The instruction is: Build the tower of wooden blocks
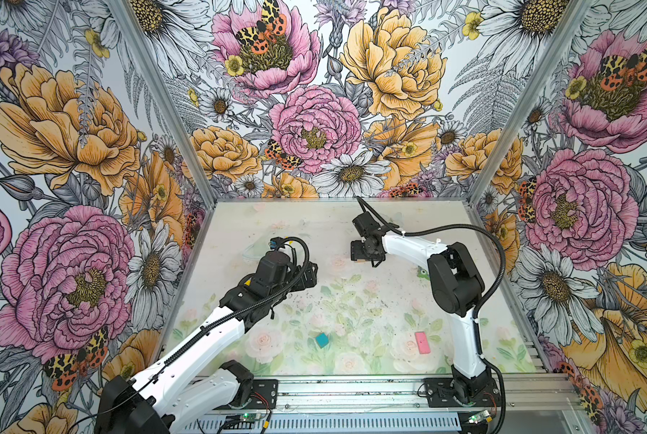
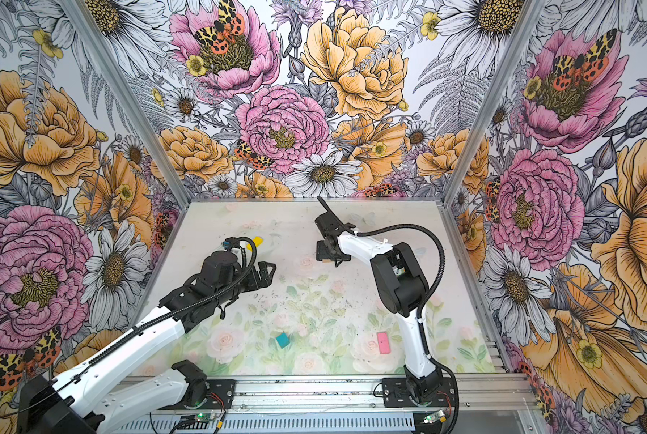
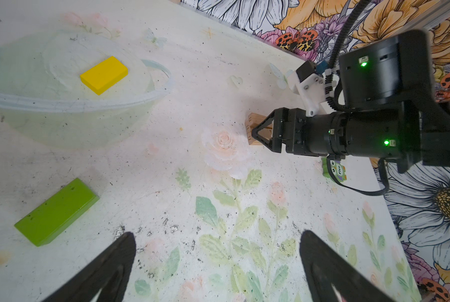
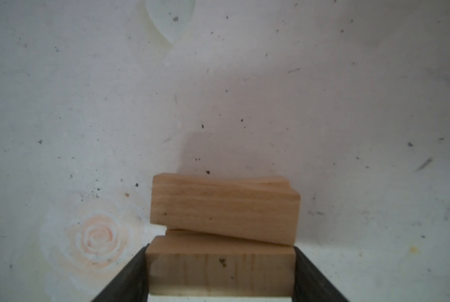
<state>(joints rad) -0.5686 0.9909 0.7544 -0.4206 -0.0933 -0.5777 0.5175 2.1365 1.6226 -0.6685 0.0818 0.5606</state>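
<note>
Your right wrist view shows the right gripper [image 4: 220, 257] pinching a plank [image 4: 220, 274], with a second plank [image 4: 224, 209] just beyond. Your left gripper [image 3: 217, 235] is spread wide.

- How's your light?
- Bright and even, shadows soft. Your top views are crisp, though the walls [image 1: 70, 150] splay at the edges.
- And your right wrist view?
- Soft: planks [image 4: 224, 209] blurred, with a dim shadow on the table [image 4: 231, 146] behind.

Robotics lab test cell. Aluminium frame post [image 1: 163, 99], floral-print wall panels [image 1: 314, 124], printed tabletop [image 1: 314, 225]; two robot arms [image 1: 465, 338] bolted to extrusion rail [image 1: 352, 392]; bare circuit board [image 1: 245, 416].
</note>
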